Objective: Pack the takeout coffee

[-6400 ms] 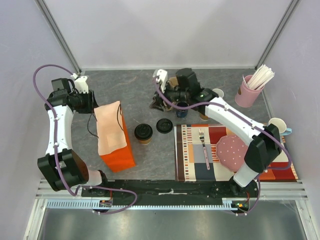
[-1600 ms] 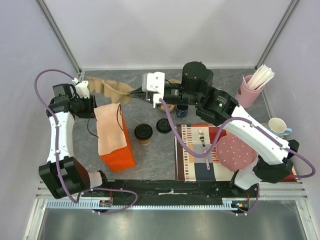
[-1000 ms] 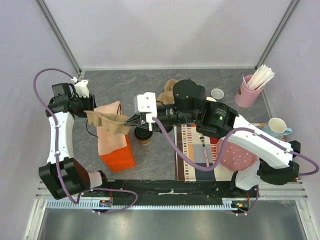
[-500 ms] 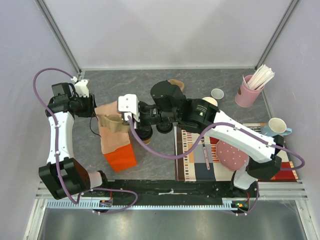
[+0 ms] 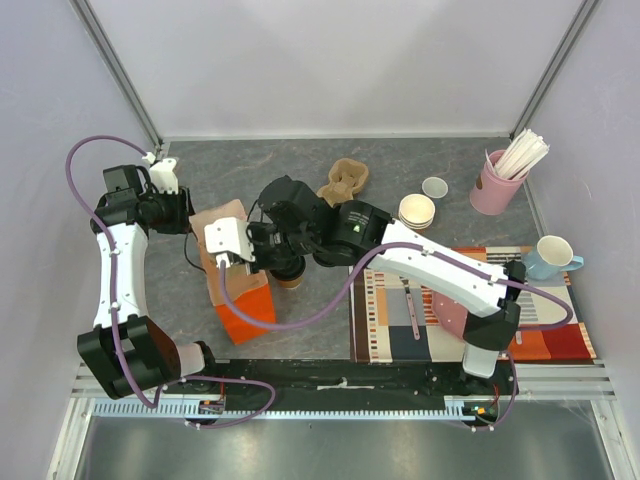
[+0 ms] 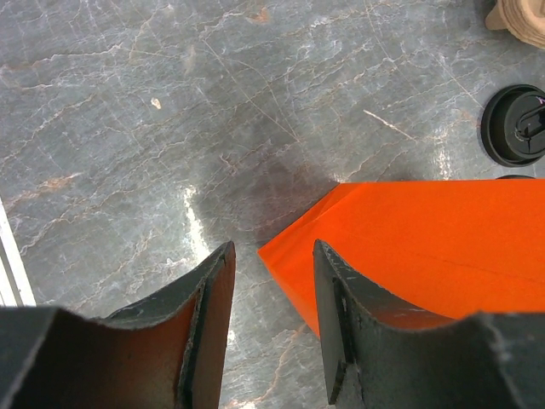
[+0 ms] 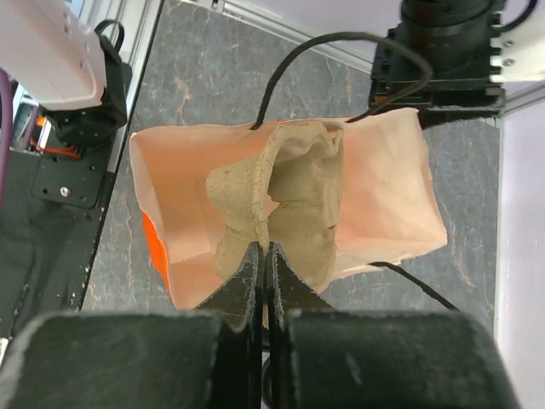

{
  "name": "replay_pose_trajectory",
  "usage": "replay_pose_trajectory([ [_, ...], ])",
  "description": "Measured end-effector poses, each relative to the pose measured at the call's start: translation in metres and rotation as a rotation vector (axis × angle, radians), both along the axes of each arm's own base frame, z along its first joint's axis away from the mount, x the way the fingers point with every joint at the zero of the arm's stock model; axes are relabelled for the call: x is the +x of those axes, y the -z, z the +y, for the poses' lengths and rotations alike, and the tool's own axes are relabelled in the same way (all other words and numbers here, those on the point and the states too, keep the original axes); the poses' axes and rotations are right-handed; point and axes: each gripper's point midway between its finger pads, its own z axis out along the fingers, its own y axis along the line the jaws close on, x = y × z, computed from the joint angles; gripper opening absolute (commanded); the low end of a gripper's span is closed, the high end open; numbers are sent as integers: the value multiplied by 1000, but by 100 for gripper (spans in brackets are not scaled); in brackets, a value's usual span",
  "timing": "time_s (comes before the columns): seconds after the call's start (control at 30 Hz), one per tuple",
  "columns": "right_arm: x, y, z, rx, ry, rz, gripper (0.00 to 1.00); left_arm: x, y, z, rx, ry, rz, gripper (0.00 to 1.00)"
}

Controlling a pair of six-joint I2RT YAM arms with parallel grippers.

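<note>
My right gripper [image 7: 265,247] is shut on the rim of a brown pulp cup carrier [image 7: 289,200]. The carrier hangs inside the mouth of the orange paper bag [image 7: 387,204]. Seen from the top, the right arm reaches across to the bag [image 5: 245,312] and hides most of the takeout coffee [image 5: 290,281] standing just right of it. My left gripper [image 5: 180,212] stays at the bag's far rim. Its jaws [image 6: 272,249] stand open, with the bag's orange corner [image 6: 409,247] showing past the tips. A black lid [image 6: 511,128] lies beyond the bag; whether it tops the cup I cannot tell.
A second pulp carrier [image 5: 345,180] lies at the back. To its right are stacked paper cups [image 5: 417,210], a small clear lid [image 5: 434,186] and a pink holder of sticks [image 5: 497,185]. A blue mug [image 5: 548,258] stands beside the striped placemat [image 5: 540,335].
The right arm has swung left from the back of the table with the carrier and lowered it into the bag's mouth. The left arm has stayed put.
</note>
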Motion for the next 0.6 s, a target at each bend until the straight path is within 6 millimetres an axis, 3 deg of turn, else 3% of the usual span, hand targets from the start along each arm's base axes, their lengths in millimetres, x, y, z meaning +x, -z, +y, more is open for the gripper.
replay_pose_trajectory([
  [0.27, -12, 31, 15, -95, -99, -111, 0, 0, -1, -3, -13, 11, -4, 49],
  [0.47, -12, 59, 24, -166, -138, -150, 0, 0, -1, -4, -17, 15, -6, 49],
  [0.6, -10, 67, 27, -188, -145, -169, 0, 0, -1, -4, -18, 18, -7, 49],
])
